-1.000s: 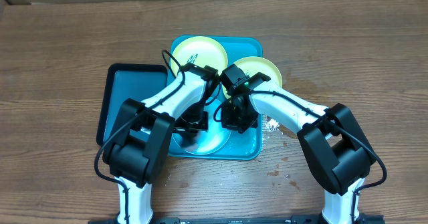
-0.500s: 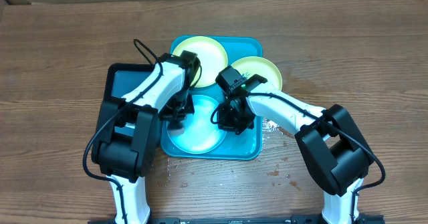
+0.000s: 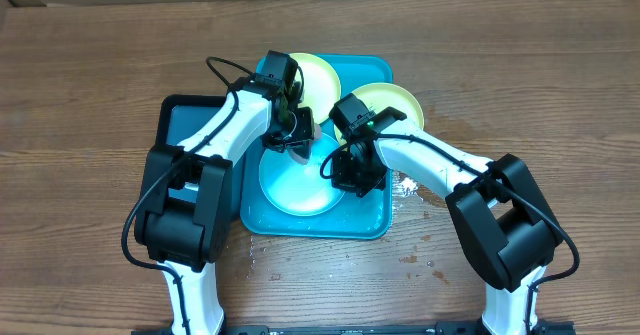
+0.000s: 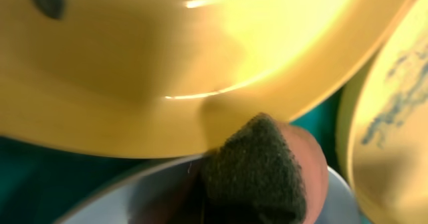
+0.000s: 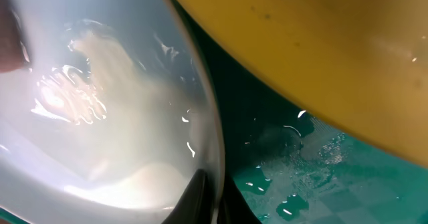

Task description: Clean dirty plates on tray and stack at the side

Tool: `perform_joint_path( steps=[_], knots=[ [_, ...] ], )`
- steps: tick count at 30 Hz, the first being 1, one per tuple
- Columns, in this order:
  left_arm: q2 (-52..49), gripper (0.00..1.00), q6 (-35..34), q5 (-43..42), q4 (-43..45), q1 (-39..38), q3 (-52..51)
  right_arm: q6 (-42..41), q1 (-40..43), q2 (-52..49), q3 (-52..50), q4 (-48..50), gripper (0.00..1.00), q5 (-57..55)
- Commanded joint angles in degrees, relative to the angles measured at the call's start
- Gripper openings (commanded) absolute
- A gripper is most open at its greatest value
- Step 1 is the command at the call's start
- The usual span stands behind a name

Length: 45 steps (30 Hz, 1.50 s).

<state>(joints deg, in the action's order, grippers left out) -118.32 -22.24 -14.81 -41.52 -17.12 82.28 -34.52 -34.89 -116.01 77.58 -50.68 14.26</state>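
Observation:
The cyan tray (image 3: pixel 372 220) holds three plates. The light blue plate (image 3: pixel 300 185) lies at its front, wet and pale in the right wrist view (image 5: pixel 100 117). One yellow-green plate (image 3: pixel 312 75) lies at the back left. The other (image 3: pixel 390 100) lies at the back right and carries blue scribbles in the left wrist view (image 4: pixel 394 110). My left gripper (image 3: pixel 297 140) is shut on a pink sponge with a dark scouring face (image 4: pixel 264 170), at the blue plate's far edge. My right gripper (image 3: pixel 345 175) pinches the blue plate's right rim (image 5: pixel 208 194).
A smaller black tray (image 3: pixel 185 140) lies against the cyan tray's left side. Water drops lie on the cyan tray floor (image 5: pixel 301 177) and on the wooden table (image 3: pixel 405 185) to the tray's right. A cardboard wall runs along the back.
My left arm has swung from the light blue plate's left side up to its far edge, next to the back yellow-green plate. The right gripper has stayed on the plate's rim.

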Motion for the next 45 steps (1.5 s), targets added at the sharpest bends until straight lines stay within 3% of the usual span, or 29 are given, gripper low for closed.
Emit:
perform_joint_path(
  steps=[1, 7, 11, 15, 21, 25, 28, 29, 30, 31, 37, 41, 45],
  knots=[
    [-0.55, 0.04, 3.45, -4.72, -2.67, 1.14, 1.90, 2.19, -0.79, -1.07, -0.76, -1.01, 0.04, -2.89],
    [7.34, 0.04, 4.92, -2.45, -12.39, 7.08, 5.88, 2.19, -0.79, -1.07, -0.76, -1.05, 0.04, -2.91],
    [16.46, 0.04, 4.81, 7.02, -18.01, 13.53, 6.27, 2.19, -0.79, -1.07, -0.76, -1.03, 0.04, -2.91],
    [18.08, 0.04, 2.89, 14.38, -22.64, 16.98, 5.86, 2.19, -0.79, -1.07, -0.76, -0.39, 0.04, -2.89],
    [13.84, 0.05, 1.01, 20.09, -17.09, 17.90, -3.78, 2.19, -0.79, -1.07, -0.76, -0.24, 0.04, -2.89],
    [8.68, 0.24, 1.01, 20.09, -13.73, 17.92, -6.99, 2.21, -0.79, -1.07, -0.76, -1.05, 0.04, -2.91],
    [6.99, 0.49, 1.03, 19.19, -14.58, 18.10, -6.62, 2.49, -0.79, -1.07, -0.76, -1.57, 0.04, -2.89],
    [7.10, 0.73, 1.01, 18.62, -14.99, 18.27, -6.43, 3.08, -0.79, -1.07, -0.74, -1.60, 0.04, -2.89],
    [7.65, 0.91, 1.07, 17.81, -15.91, 18.62, -5.88, 3.52, -0.76, -1.07, -0.74, -1.60, 0.04, -2.91],
    [8.39, 0.99, 1.03, 17.66, -17.29, 18.99, -4.98, 3.52, -0.76, -1.07, -0.72, -1.70, 0.04, -2.89],
    [16.98, 1.00, 1.53, 17.00, -26.01, 21.49, 3.17, 6.71, 0.26, -0.13, 6.25, -7.48, 0.04, -4.04],
    [24.83, 1.00, 2.16, 13.29, -29.90, 23.50, 9.97, 14.05, -0.92, 0.61, 21.46, -15.89, 0.04, -12.72],
    [32.04, 1.00, 4.33, 9.84, -32.48, 24.30, 15.89, 20.15, -4.31, 0.61, 35.08, -17.49, 0.04, -20.24]
  ],
)
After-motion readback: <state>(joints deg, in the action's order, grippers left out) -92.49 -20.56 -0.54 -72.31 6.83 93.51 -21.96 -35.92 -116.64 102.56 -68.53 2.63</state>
